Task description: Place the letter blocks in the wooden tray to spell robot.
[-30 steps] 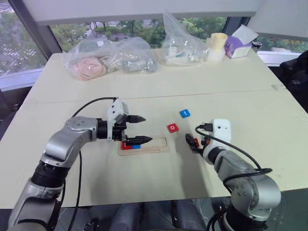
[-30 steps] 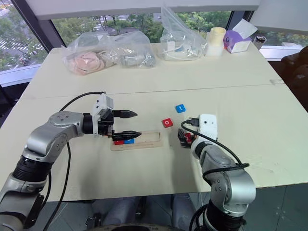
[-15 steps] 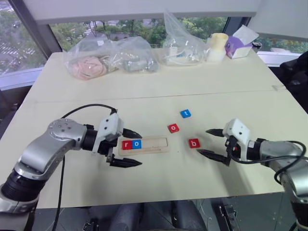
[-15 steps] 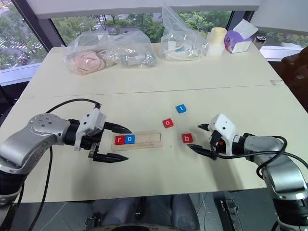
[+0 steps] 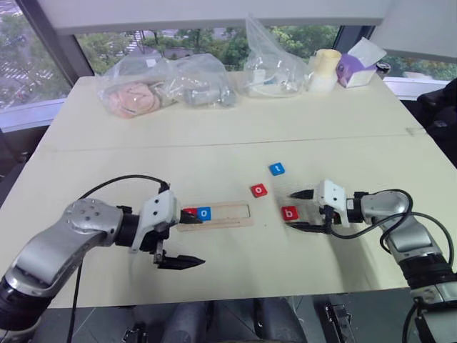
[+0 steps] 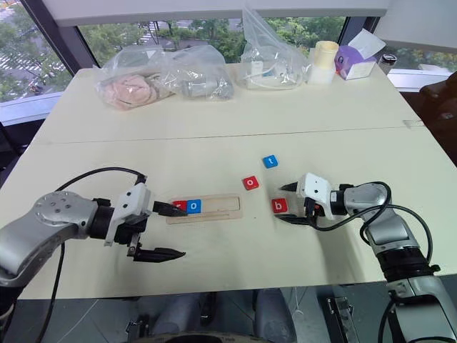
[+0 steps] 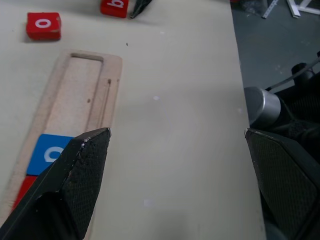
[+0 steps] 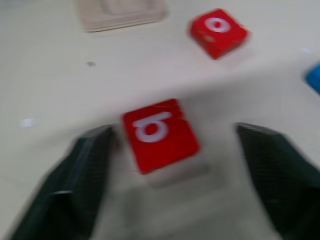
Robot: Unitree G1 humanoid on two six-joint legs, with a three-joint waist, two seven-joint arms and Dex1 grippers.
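Right wrist view: red "b" block

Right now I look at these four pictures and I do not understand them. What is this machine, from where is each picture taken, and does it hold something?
It is a humanoid robot with two arms. Two pictures come from its head, two from its wrists. On the table, the wooden tray holds a red block and a blue o block. Loose lie a red b block, a red o block and a blue t block. The left gripper is open and empty. The right gripper straddles the b block, not yet gripping. Bags lie behind.
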